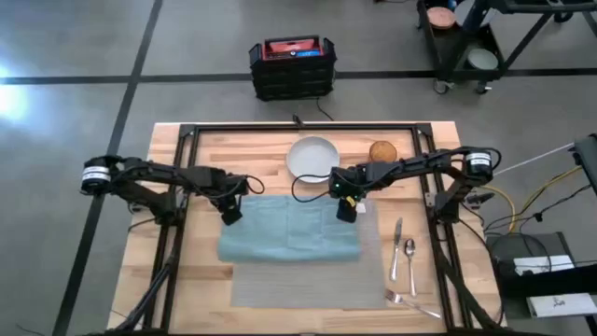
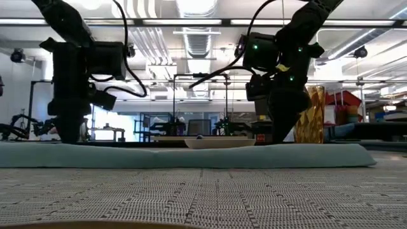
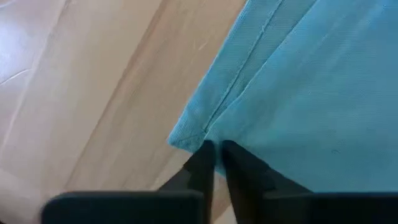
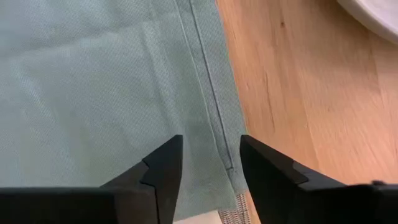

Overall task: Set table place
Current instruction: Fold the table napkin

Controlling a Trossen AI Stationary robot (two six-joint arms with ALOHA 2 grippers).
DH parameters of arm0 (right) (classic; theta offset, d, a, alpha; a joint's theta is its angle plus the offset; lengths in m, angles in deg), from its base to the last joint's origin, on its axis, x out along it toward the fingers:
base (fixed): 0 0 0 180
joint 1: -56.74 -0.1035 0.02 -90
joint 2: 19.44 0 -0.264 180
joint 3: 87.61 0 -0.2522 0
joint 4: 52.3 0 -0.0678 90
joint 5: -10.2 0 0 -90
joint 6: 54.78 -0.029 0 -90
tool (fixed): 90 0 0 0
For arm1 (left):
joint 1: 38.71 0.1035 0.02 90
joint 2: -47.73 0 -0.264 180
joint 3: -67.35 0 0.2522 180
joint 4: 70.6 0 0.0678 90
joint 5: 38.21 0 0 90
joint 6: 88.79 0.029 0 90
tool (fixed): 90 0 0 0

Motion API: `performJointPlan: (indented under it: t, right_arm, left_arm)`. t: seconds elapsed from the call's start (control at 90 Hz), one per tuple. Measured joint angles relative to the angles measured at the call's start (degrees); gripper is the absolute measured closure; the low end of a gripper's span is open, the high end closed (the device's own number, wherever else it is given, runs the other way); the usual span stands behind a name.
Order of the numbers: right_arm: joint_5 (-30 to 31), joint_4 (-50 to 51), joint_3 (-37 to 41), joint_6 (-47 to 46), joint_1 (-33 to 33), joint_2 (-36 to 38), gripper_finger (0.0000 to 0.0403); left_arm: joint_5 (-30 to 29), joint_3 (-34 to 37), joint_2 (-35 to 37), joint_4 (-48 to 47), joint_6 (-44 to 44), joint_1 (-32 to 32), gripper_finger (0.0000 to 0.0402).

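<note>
On the light-wood surface (image 1: 196,280), inside a black frame rail, a grey woven placemat (image 1: 308,285) lies flat toward the near edge, and a teal cloth napkin (image 1: 289,229) lies spread across its far part, overhanging onto bare wood on the left. The left gripper (image 1: 230,217) sits at the napkin's far left corner; its wrist view shows the two dark fingers (image 3: 202,163) pressed almost together on the hemmed corner, seemingly pinching the cloth. The right gripper (image 1: 345,213) is at the far right edge of the napkin, its fingers (image 4: 163,171) parted with the stitched hem lying between them, holding nothing. The napkin looks thin, soft and light, likely to sag and fold when lifted, so the corners and hem seem the sensible places to take hold, ideally both at once to keep it flat. The placemat looks limp but heavier and textured, and may drag along if the cloth catches on it. Just beyond the napkin stands a pale round plate (image 1: 312,157), close to the right arm, with a small brown round object (image 1: 383,151) beside it. A knife, spoon and fork (image 1: 403,266) lie to the right of the napkin, beside the placemat, near enough to be swept by moving cloth.
</note>
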Motion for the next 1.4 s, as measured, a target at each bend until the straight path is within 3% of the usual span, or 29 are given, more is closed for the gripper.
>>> performJointPlan:
  t: [0.244, 0.433, 0.6, 0.789, 0.944, 1.144, 1.4]
  right_arm:
    - [-0.26, 0.20, 0.00, 0.02, 0.00, 0.00, 0.0252]
    - [-8.63, 9.00, -2.86, 0.28, -0.33, 2.31, 0.0260]
    - [-9.85, 10.38, -3.15, 0.65, -1.39, 6.06, 0.0255]
    - [-6.64, 10.85, -1.40, 3.61, -1.84, 7.37, 0.0232]
    - [-0.25, 9.77, 1.32, 6.50, -1.85, 5.65, 0.0223]
    - [0.68, 2.56, 4.55, 7.48, -1.88, 3.71, 0.0248]
    - [2.31, 1.21, 4.81, 7.48, -1.88, 2.64, 0.0285]
  left_arm:
    - [0.56, -0.02, 0.43, -0.12, -0.06, 0.00, 0.0400]
    - [0.68, -2.53, 1.50, -3.22, -0.19, 0.00, 0.0400]
    - [0.62, -5.48, 2.42, -3.62, -0.05, 0.00, 0.0401]
    - [0.61, -6.60, 3.04, -4.01, 0.00, 0.00, 0.0400]
    - [0.57, -6.49, 3.23, -4.02, 0.00, 0.00, 0.0400]
    - [0.55, -6.36, 3.31, -3.88, 0.02, 0.00, 0.0400]
    - [0.49, -6.32, 3.41, -3.88, 0.02, 0.00, 0.0400]
